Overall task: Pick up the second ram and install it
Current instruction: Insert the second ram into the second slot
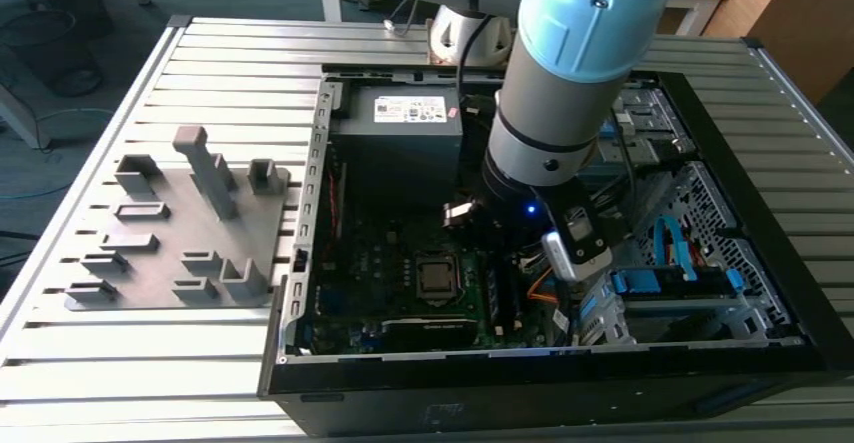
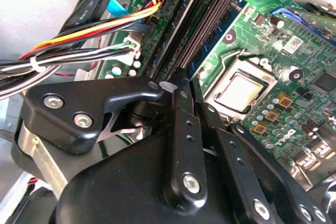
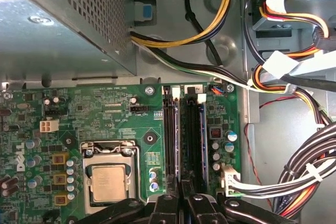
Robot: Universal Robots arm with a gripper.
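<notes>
In both wrist views my gripper (image 2: 184,83) (image 3: 184,186) is low over the long black slot rails (image 3: 171,129) (image 2: 207,24) of the green motherboard (image 3: 115,114), beside the CPU socket (image 3: 107,179) (image 2: 244,90). The two black fingers (image 2: 178,129) stand almost together. A thin dark strip, the second ram (image 3: 183,129) (image 2: 185,27) seen edge-on, runs out from between them along the rails. Whether it is seated in a slot is hidden. In the exterior view the arm (image 1: 561,113) reaches down into the open computer case (image 1: 315,263).
A grey fixture plate (image 1: 174,233) with upright blocks lies on the slatted table at the exterior view's left. The power supply box (image 3: 63,24) (image 1: 400,128) and coloured cable bundles (image 3: 294,171) (image 2: 79,40) crowd the slots. Blue drive brackets (image 1: 667,283) fill the case at the exterior view's right.
</notes>
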